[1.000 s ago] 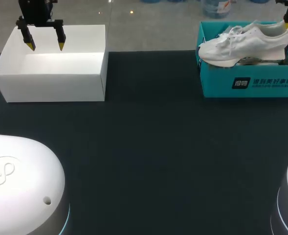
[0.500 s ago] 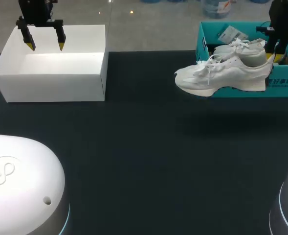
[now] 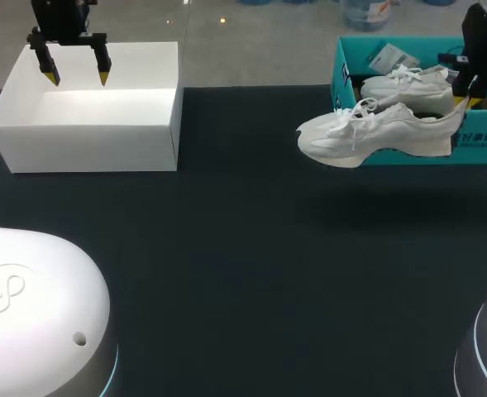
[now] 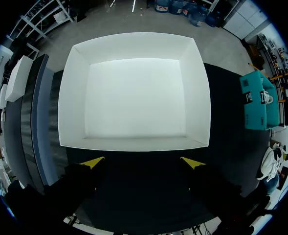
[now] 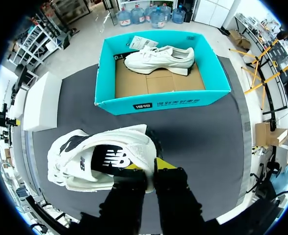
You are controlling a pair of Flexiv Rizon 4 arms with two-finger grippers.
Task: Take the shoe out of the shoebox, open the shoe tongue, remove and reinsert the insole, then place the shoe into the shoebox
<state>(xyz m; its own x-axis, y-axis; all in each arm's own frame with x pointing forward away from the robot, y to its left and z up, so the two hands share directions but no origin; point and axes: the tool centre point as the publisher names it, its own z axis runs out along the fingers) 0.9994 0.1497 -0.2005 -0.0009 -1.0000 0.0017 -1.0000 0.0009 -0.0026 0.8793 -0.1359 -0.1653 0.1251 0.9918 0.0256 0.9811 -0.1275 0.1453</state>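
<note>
A white shoe [image 3: 374, 132] hangs in the air in front of the teal shoebox [image 3: 408, 139], toe pointing left. My right gripper [image 3: 468, 93] is shut on its heel collar; in the right wrist view the shoe [image 5: 92, 159] hangs from the gripper [image 5: 146, 167], whose yellow tips pinch the heel edge. A second white shoe [image 3: 408, 83] lies inside the shoebox [image 5: 158, 100] on its brown cardboard floor. My left gripper [image 3: 74, 73] hangs open over the white box [image 3: 90, 107] at the far left, with nothing between its fingers [image 4: 92, 162].
The white box [image 4: 134, 93] at the back left is open-topped and empty. A paper tag [image 5: 143, 43] lies in the shoebox's far corner. The dark table mat [image 3: 251, 256] spreads between the two boxes and towards the front.
My right gripper lifted the shoe out of the shoebox and carried it left and forward, then lowered it slightly. The left arm has stayed still.
</note>
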